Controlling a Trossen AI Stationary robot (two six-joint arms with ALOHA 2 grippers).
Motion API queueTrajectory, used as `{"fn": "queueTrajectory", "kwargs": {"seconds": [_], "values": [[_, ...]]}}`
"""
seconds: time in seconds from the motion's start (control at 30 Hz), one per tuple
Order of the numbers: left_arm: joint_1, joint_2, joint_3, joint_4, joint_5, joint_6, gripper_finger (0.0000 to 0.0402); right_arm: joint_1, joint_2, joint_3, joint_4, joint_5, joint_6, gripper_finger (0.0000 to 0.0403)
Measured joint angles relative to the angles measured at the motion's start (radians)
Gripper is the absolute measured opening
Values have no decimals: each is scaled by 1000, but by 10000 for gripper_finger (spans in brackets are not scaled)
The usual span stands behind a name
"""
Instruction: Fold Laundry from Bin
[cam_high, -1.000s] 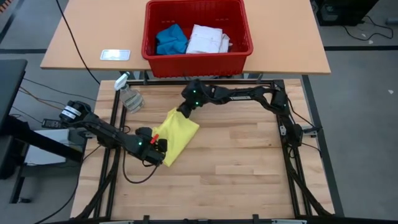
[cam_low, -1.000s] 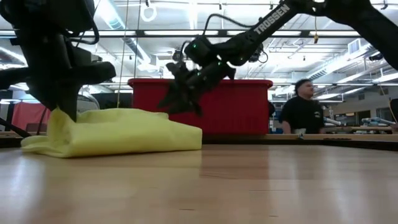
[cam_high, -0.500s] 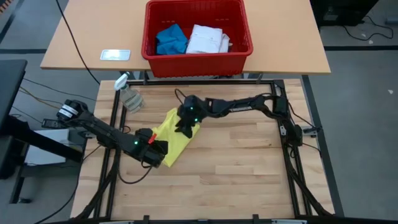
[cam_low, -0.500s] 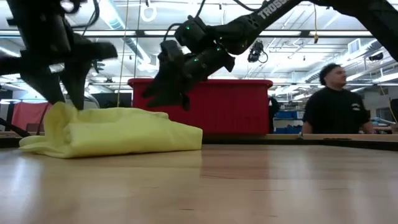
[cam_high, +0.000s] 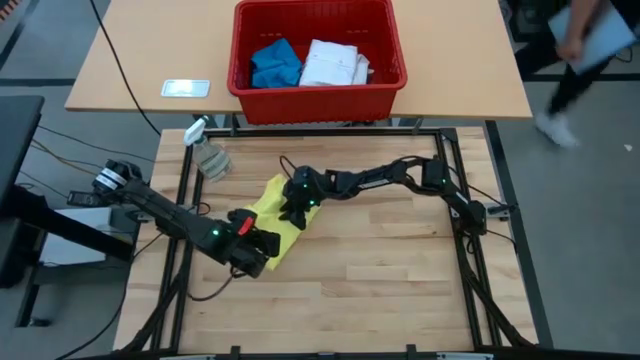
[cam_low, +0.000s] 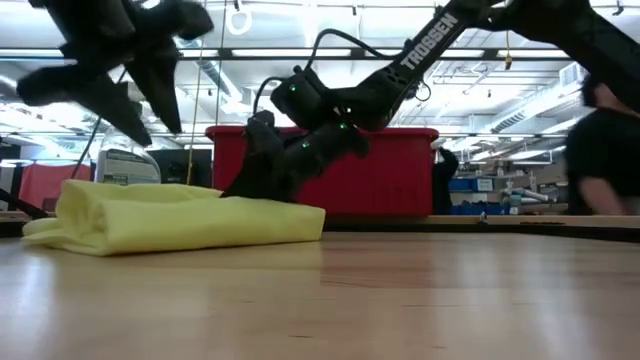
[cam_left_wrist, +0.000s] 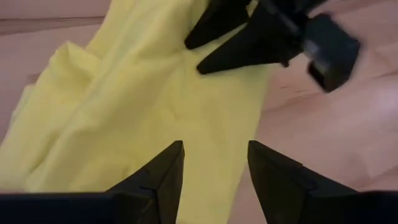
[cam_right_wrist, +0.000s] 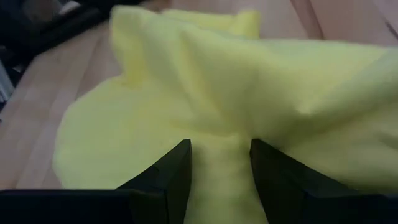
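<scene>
The bright yellow T-shirt lies folded in a thick bundle on the wooden table, also seen in the low view. My left gripper hangs open above the bundle's near left end, touching nothing. My right gripper is open, with its fingertips down at the bundle's top near the far right side. The red bin stands on the far table and holds a blue piece and a white shirt. My right gripper slants down from the table's right side onto the T-shirt's top layer, near the bundle's far right edge. Its fingers stand apart over the cloth. I cannot tell whether they touch it. The T-shirt lies bundled on the table.
A clear spray bottle stands by the table's far left corner. A white flat device sits on the far table, left of the bin. A person passes beyond the far right corner. Bare wood lies to the right and the near side.
My left gripper has opened, let go of the T-shirt's near left end and risen clear. The raised cloth there has sunk back onto the bundle. My right gripper has come down and toward the near left, from the far side onto the bundle's top.
</scene>
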Motion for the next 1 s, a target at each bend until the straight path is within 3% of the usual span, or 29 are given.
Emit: {"fn": "queueTrajectory", "kwargs": {"seconds": [0.27,0.47,0.77,1.0], "values": [[-3,166,0,19,14,-88,172,3,-93,0,9,7,2,170],[-37,271,0,102,101,-68,172,3,-122,-4,-128,38,-19,170],[-100,367,3,298,129,-76,171,4,-120,-179,-117,39,-5,163],[-118,373,0,599,180,167,171,45,-214,-377,-55,-8,67,153]]}}
